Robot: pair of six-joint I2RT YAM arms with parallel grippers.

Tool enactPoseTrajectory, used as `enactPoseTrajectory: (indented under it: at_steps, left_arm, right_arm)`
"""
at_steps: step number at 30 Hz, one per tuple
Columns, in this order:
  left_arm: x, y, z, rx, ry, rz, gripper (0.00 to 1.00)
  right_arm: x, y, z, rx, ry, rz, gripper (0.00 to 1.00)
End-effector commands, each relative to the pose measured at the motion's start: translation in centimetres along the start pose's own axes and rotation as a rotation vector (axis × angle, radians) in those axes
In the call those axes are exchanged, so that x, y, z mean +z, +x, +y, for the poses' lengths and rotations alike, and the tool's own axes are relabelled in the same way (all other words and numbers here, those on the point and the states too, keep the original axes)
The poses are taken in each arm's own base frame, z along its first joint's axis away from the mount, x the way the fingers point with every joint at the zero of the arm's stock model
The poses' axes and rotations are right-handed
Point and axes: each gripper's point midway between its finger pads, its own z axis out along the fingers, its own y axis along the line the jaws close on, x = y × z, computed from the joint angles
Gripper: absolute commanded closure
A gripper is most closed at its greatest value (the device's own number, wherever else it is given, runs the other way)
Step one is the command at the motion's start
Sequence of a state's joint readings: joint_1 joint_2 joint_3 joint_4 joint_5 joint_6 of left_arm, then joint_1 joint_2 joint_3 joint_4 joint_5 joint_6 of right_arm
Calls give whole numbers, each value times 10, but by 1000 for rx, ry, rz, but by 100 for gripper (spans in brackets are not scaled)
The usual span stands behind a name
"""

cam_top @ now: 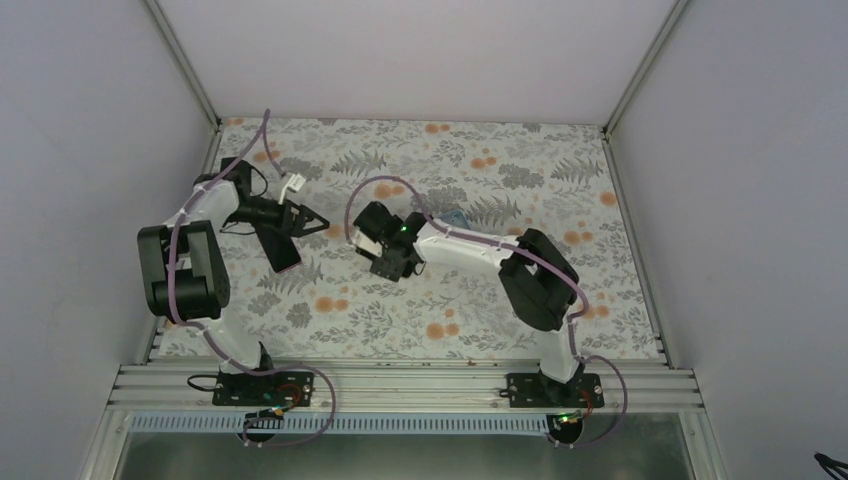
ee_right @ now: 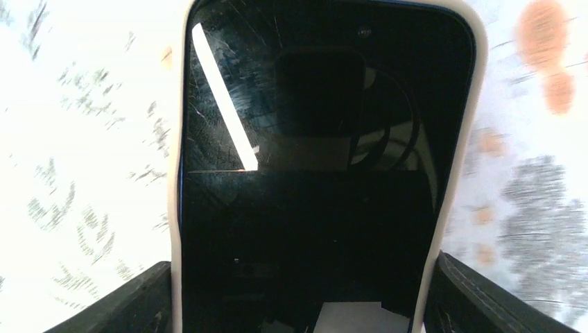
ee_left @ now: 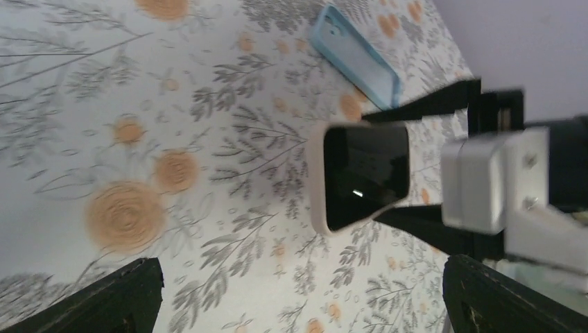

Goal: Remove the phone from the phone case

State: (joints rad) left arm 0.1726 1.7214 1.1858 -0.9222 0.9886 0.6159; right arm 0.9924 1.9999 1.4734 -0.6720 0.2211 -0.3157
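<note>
The phone (ee_right: 312, 139), black screen facing up, sits in a cream case (ee_right: 459, 139). My right gripper (ee_right: 305, 298) is shut on the cased phone, one finger on each long edge, and holds it above the floral cloth. In the top view the right gripper (cam_top: 372, 240) is at mid-table with the cased phone (cam_top: 357, 238) pointing left. My left gripper (cam_top: 305, 238) is just left of it, open and empty. In the left wrist view the cased phone (ee_left: 360, 173) hangs ahead of the wide-open left gripper (ee_left: 305, 305), apart from its fingers (ee_left: 125, 291).
A light blue phone case (ee_left: 357, 55) lies on the cloth beyond the held phone, partly hidden behind the right arm in the top view (cam_top: 455, 215). The floral cloth (cam_top: 420, 320) covers the table, with white walls on three sides.
</note>
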Motion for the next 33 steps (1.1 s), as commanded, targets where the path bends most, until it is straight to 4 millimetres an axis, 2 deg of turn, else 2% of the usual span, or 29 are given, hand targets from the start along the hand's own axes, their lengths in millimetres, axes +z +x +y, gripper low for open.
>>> enactPoseTrajectory:
  at_steps: [1, 7, 15, 20, 23, 33]
  left_arm:
    - [10, -19, -21, 10, 101, -29, 0]
    - [32, -29, -21, 6, 121, 7, 0]
    - [46, -39, -12, -24, 163, 20, 1]
    - [53, -41, -20, -26, 213, 28, 18]
    - [52, -43, -26, -22, 243, 16, 22]
    - [50, -40, -51, 15, 335, 36, 80]
  right_arm:
    - [-55, -59, -52, 42, 163, -215, 46]
    - [-59, -78, -59, 46, 177, -256, 46]
    - [-68, -96, -66, 57, 190, -300, 46]
    - [-68, -98, -68, 54, 199, -305, 47]
    - [-66, -99, -66, 50, 190, -305, 47]
    - [-69, -104, -67, 50, 197, -320, 47]
